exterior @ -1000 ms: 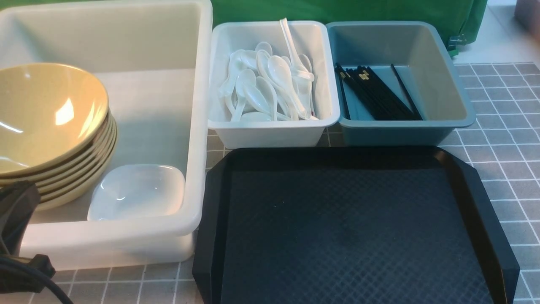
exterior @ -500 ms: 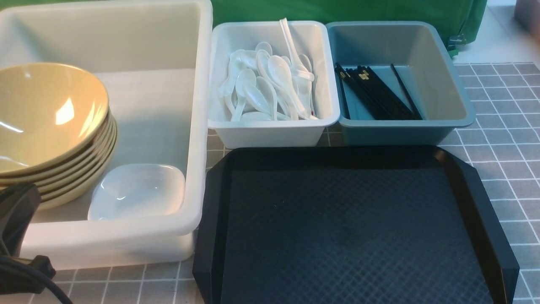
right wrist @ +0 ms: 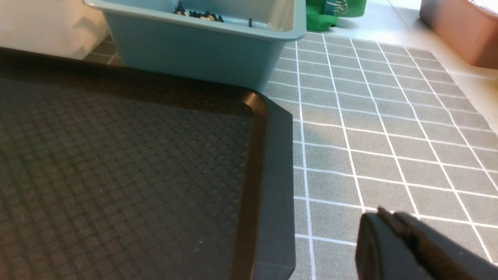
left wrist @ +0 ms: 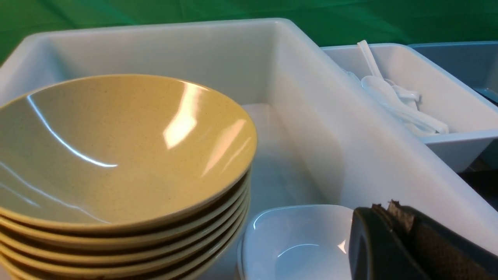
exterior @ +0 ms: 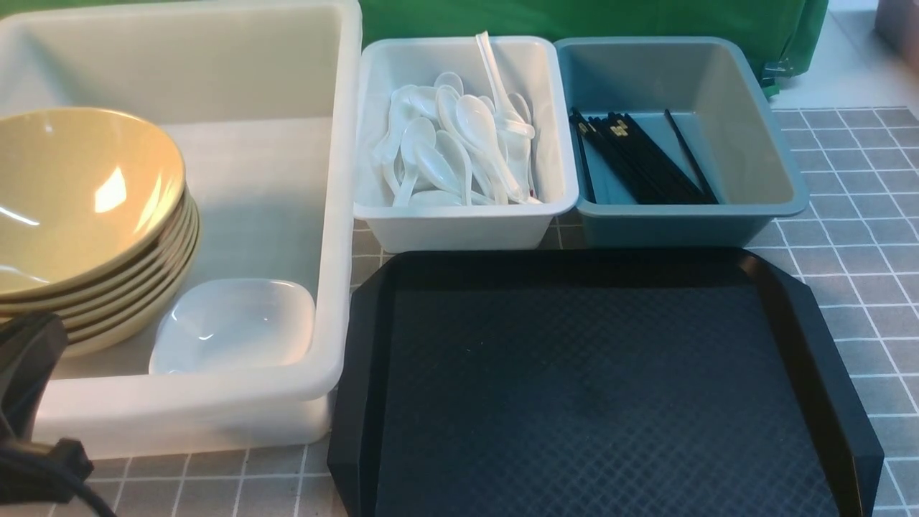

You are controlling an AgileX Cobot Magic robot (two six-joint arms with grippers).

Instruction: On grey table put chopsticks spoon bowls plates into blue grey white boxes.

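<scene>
Nothing is moving but the left gripper [left wrist: 393, 217], sinking slightly at lower left, jaws pressed together; right gripper [right wrist: 389, 223] likewise closed, empty.

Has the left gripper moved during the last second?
Yes, slightly: the left gripper has sunk a little against the big white box.

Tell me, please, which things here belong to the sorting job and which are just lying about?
Job:
bowls
white dish
spoons
chopsticks
large box
white box
blue box

Lying about:
black tray
green cloth
</scene>
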